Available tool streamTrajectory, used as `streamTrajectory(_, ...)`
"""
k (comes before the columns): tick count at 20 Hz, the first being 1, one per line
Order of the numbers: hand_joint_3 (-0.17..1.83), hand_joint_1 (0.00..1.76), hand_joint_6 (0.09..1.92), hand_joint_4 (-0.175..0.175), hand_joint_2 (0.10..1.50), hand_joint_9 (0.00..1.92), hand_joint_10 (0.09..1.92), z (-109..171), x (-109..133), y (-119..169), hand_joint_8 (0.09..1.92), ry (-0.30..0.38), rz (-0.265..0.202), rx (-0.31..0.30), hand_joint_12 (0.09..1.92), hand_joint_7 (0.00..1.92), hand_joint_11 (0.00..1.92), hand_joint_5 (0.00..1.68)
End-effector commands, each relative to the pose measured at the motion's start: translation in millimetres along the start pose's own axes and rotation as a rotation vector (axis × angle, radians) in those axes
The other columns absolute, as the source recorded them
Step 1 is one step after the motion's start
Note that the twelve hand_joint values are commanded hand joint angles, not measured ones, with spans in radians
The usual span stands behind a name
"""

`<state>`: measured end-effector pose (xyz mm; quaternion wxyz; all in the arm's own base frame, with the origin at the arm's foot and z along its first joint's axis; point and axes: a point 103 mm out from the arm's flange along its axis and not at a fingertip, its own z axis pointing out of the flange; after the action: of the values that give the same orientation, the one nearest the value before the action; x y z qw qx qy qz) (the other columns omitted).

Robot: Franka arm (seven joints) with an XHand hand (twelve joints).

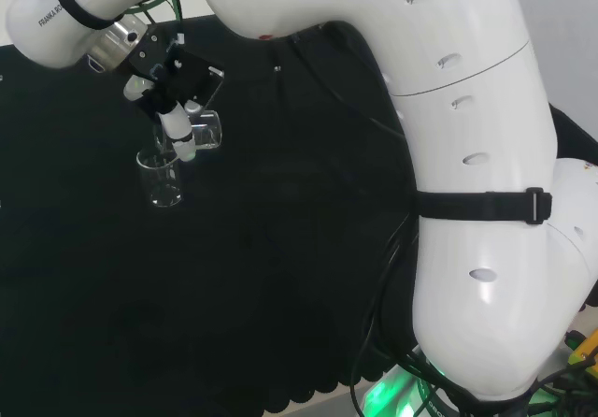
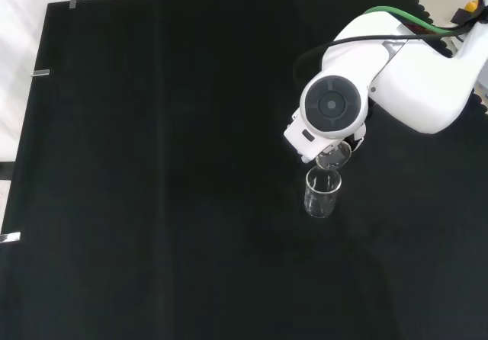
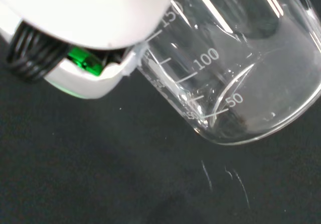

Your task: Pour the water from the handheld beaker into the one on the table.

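Presently, item one: the robot hand (image 1: 166, 79), black and white, at the far left of the head view, fingers curled round a clear held beaker (image 1: 207, 129), one piece. This beaker is tipped well over toward its side, its mouth brought over the rim of the vessel below; the tilt is judged to serve the pour, lip close to the receiver so the water should fall inside. In the wrist view the held beaker (image 3: 235, 73) shows printed graduations and a curved line low in the glass, possibly a little remaining water, though that cannot be told for sure. Item two: one standing beaker (image 1: 160, 177), clear, upright on the counter (image 1: 280, 277), just below and slightly left of the held one in the head view. In the front view the standing beaker (image 2: 322, 194) sits right of centre, directly beneath the arm's round grey cap (image 2: 332, 104), well apart from the counter's edges. Whether it holds water cannot be told. Count: two beakers, one robot hand, one counter under black cloth.
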<state>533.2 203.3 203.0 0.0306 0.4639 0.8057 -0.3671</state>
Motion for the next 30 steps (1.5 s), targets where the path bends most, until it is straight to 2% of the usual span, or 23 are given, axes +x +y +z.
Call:
streamTrajectory(1, 0.65, 1.43, 0.45, -0.175, 0.59, 1.58, 0.09, -5.8, 6.9, 1.7, 0.54, -0.026, 0.004, 0.013, 0.66, 1.37, 1.35, 1.37)
streamTrajectory(11, 0.65, 1.44, 0.44, -0.175, 0.59, 1.58, 0.09, -12.2, 10.1, 2.9, 0.54, -0.07, 0.018, 0.048, 0.66, 1.37, 1.35, 1.37)
streamTrajectory(16, 0.65, 1.44, 0.44, -0.175, 0.59, 1.58, 0.09, -8.8, 4.8, 0.4, 0.54, -0.059, 0.02, 0.042, 0.66, 1.37, 1.36, 1.37)
streamTrajectory(30, 0.65, 1.44, 0.44, -0.175, 0.59, 1.59, 0.09, -10.5, 7.9, 1.5, 0.54, -0.087, 0.029, 0.064, 0.65, 1.37, 1.36, 1.37)
